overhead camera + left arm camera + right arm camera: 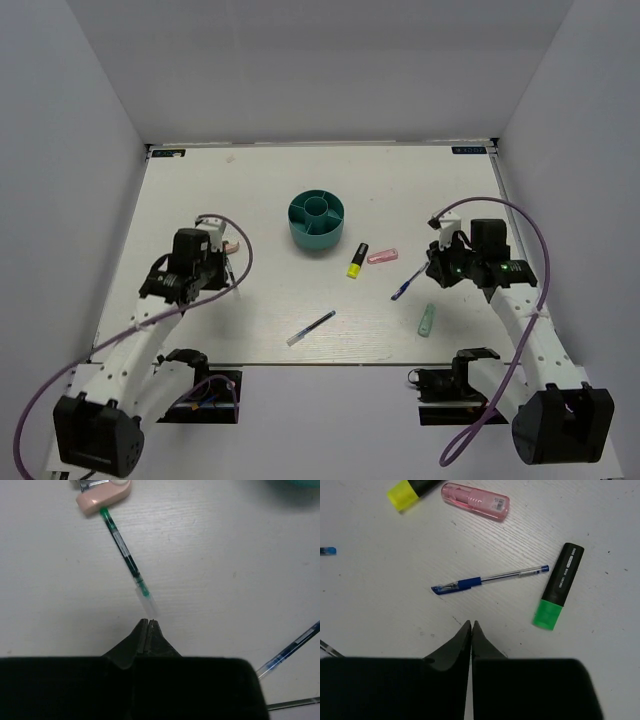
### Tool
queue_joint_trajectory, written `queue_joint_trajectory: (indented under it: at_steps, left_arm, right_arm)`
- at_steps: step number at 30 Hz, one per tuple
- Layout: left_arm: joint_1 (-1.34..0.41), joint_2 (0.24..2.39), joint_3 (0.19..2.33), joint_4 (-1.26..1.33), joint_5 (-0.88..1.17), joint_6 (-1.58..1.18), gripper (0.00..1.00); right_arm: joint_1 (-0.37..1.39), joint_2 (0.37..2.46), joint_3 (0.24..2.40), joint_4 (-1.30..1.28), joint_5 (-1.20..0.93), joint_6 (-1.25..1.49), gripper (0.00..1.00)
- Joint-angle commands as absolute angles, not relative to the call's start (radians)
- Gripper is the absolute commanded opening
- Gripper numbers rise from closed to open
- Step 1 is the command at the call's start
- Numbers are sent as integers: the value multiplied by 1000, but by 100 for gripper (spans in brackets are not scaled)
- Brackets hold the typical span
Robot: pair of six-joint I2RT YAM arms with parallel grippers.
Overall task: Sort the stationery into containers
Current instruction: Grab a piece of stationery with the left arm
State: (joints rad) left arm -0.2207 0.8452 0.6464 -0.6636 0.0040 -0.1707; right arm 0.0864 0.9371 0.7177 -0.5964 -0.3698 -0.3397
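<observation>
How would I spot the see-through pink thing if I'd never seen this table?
Find the round teal organiser in the middle and look toward the right arm. A yellow highlighter lies there, with the pink piece beside it, farther from the organiser. It's clear pink with a label; the other pink piece is solid and lies by the left arm.

Bright, even light with soft shadows, mild blur
</observation>
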Motion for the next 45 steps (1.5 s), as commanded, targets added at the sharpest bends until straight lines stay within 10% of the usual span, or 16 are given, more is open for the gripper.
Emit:
queue_joint_trajectory:
  at_steps: [1, 3, 5, 7, 22, 45]
  left_arm:
    - [-253, 978, 785, -664, -31, -78, 0]
    - [-267, 1096, 863, -669, -84, 30, 14]
    - [-281, 1155, 906, -676, -124, 90, 68]
    - [-282, 1278, 988, -681, -204, 126, 81]
    - [-264, 1762, 1262, -658, -164, 383, 71]
    - [-203, 1836, 1273, -600, -86, 451, 67]
  right_arm:
    - [87, 899, 738, -606, -440, -383, 0]
    - [91, 870, 713, -594, -449, -390, 47]
    - [91, 855, 707, -578, -469, -388, 90]
    - [89, 848, 709, -578, -489, -384, 90]
    - [91, 870, 721, -594, -505, -367, 87]
    - [87, 914, 732, -600, -480, -367, 88]
